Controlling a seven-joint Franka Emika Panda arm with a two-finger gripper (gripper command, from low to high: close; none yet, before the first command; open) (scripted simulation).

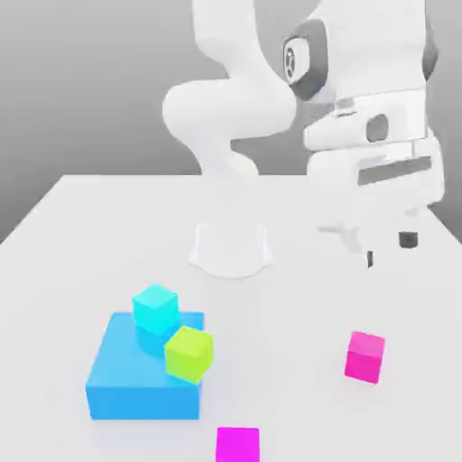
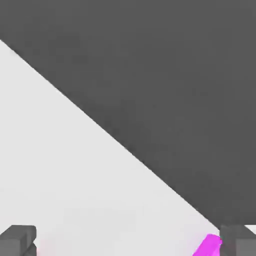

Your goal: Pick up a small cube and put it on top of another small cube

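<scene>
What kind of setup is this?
Likely a simulated tabletop manipulation bench: a plain white table, flat-coloured blocks such as the blue block and hot-pink cube, a featureless grey backdrop.

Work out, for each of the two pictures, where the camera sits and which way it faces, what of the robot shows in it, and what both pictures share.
Exterior view: off the arm, above the table, looking down across it at the arm's base; shows the white arm, the open hand above the hot-pink cube, the blue block, cyan cube, lime cube and magenta cube.
Hand view: on the hand, facing the table's edge and the dark ground beyond; shows two grey fingertips.
Shared: white table, the hand's fingers, probably one pink cube.
</scene>
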